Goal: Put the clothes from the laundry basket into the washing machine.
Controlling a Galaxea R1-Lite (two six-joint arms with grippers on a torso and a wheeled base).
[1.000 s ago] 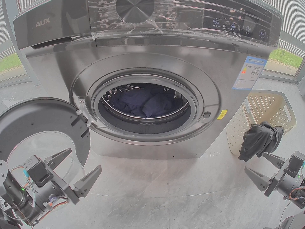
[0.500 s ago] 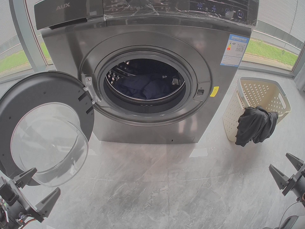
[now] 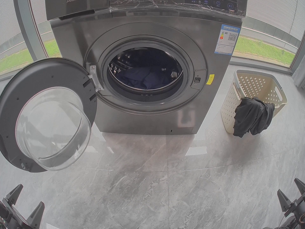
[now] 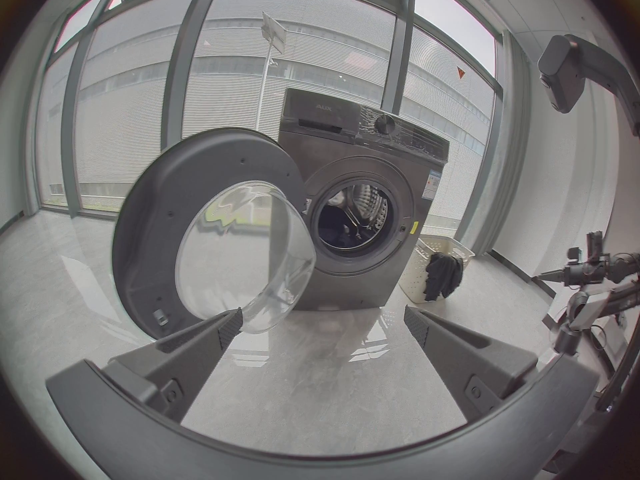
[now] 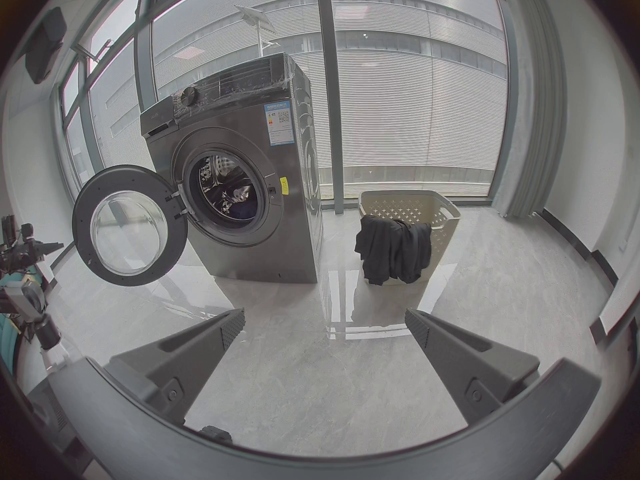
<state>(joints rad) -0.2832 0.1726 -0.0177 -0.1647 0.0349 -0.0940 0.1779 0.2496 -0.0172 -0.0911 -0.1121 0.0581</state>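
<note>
Black garment (image 3: pixel 251 116): draped over the front rim of the laundry basket (image 3: pixel 230 112), long axis hanging down (along its outside wall).
Washing machine (image 3: pixel 152 19): we see blue clothes (image 3: pixel 144 78) inside, door (image 3: pixel 47 70) open.
Left gripper (image 3: pixel 30 194), right gripper (image 3: pixel 288 186): jaws spread wide, empty.

- the head view has pulled back: the washing machine (image 3: pixel 146 19) now stands farther off and smaller, and its open door (image 3: pixel 41 77) fits whole into the picture where it was cut off a second ago.
- far more of the grey floor (image 3: pixel 159 182) now lies between the machine and the arms.
- the left tool (image 3: pixel 29 196) has dropped from in front of the door to the head view's lower left corner, well apart from the door.
- the right tool (image 3: pixel 288 186) was just beside the dark garment (image 3: pixel 252 116) hanging over the laundry basket (image 3: pixel 254 80) rim; it now sits in the lower right corner, well apart from both.
</note>
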